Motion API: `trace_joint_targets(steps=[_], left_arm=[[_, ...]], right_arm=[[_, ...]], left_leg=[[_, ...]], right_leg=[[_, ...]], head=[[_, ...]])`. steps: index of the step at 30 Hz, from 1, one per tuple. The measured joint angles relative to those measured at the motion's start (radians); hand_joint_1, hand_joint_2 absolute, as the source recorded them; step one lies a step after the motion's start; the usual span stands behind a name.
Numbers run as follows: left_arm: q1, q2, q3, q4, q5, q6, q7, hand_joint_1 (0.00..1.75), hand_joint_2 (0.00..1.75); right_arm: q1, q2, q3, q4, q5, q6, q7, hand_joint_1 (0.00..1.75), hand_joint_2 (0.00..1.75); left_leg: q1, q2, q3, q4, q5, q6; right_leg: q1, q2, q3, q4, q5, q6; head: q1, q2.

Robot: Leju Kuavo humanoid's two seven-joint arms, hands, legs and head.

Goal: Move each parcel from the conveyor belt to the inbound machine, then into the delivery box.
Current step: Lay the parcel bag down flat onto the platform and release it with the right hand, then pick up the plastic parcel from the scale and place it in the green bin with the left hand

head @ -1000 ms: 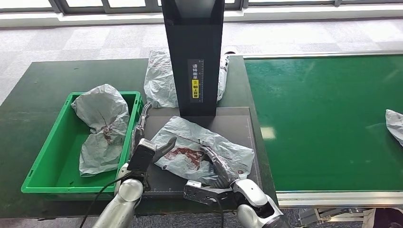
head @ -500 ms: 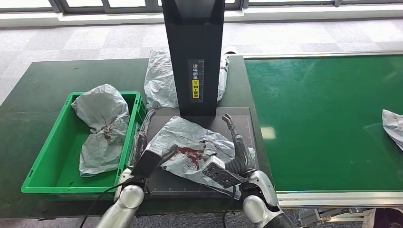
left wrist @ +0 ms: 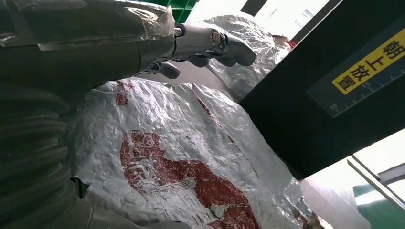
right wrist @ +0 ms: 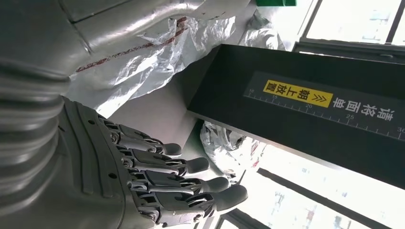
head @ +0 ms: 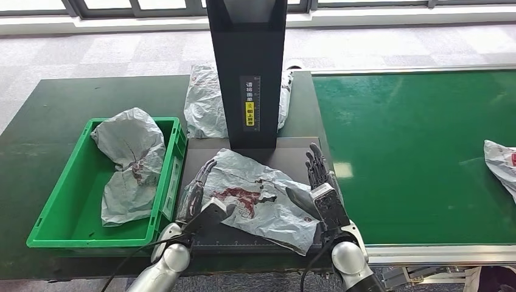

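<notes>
Head view: left hand (head: 198, 198) at the left edge of the crumpled silver-grey plastic parcel with a red printed patch (head: 258, 198), fingers stretched along that edge, thumb apart, gripping nothing. Right hand (head: 319, 182) at the parcel's right edge, fingers straight and spread, thumb over the wrinkled film, likewise empty. Parcel flat on the dark grey scanning plate of the inbound machine (head: 304, 155), just in front of the black upright column with a yellow label (head: 246, 73). Left of the plate, green plastic delivery box (head: 61, 234) with another crumpled grey parcel (head: 129, 161) inside. Behind the column, a third grey bag (head: 204, 103). At the far right edge of the green conveyor belt (head: 414, 152), one more grey parcel (head: 502, 164).
</notes>
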Motion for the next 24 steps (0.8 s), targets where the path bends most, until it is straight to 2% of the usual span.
trace_joint_targets(steps=[5, 8, 12, 16, 24], left_arm=[[-0.023, 0.024, -0.044, 0.061, -0.186, -0.076, 0.105, 0.01, 1.75], [-0.055, 0.037, -0.08, 0.112, -0.299, -0.122, 0.139, 0.03, 1.75], [-0.095, 0.045, -0.12, 0.16, -0.373, -0.135, 0.164, 0.03, 1.75], [-0.112, 0.048, -0.14, 0.184, -0.38, -0.135, 0.166, 1.75, 1.75], [-0.106, 0.054, -0.144, 0.176, -0.405, -0.113, 0.179, 1.75, 1.75]], right_arm=[[0.001, -0.001, -0.022, 0.01, -0.027, 0.011, -0.019, 0.0, 1.75], [-0.002, -0.003, -0.034, 0.025, -0.039, 0.019, -0.038, 0.0, 1.75], [0.0, -0.008, -0.04, 0.036, -0.046, 0.025, -0.053, 0.0, 1.75], [0.004, -0.011, -0.04, 0.041, -0.046, 0.024, -0.054, 0.0, 1.75], [0.024, -0.011, -0.04, 0.042, -0.039, 0.023, -0.043, 0.0, 1.75]], left_leg=[[0.0, 0.0, 0.0, 0.0, 0.0, 0.0], [0.0, -0.003, 0.001, 0.0, 0.0, 0.0], [0.0, -0.006, 0.007, 0.0, -0.001, 0.002], [-0.001, -0.006, 0.008, -0.001, -0.003, 0.002], [-0.001, -0.005, 0.012, -0.001, -0.003, 0.001]], right_leg=[[0.0, 0.0, 0.0, 0.0, 0.0, 0.0], [0.0, -0.004, 0.003, 0.0, -0.001, 0.001], [-0.001, -0.007, 0.012, -0.001, -0.004, 0.003], [-0.002, -0.007, 0.017, -0.001, -0.005, 0.003], [-0.002, -0.005, 0.019, -0.001, -0.004, 0.002]], head=[[0.0, 0.0], [0.0, 0.0], [0.0, 0.0], [0.0, 0.0], [0.0, 0.0]])
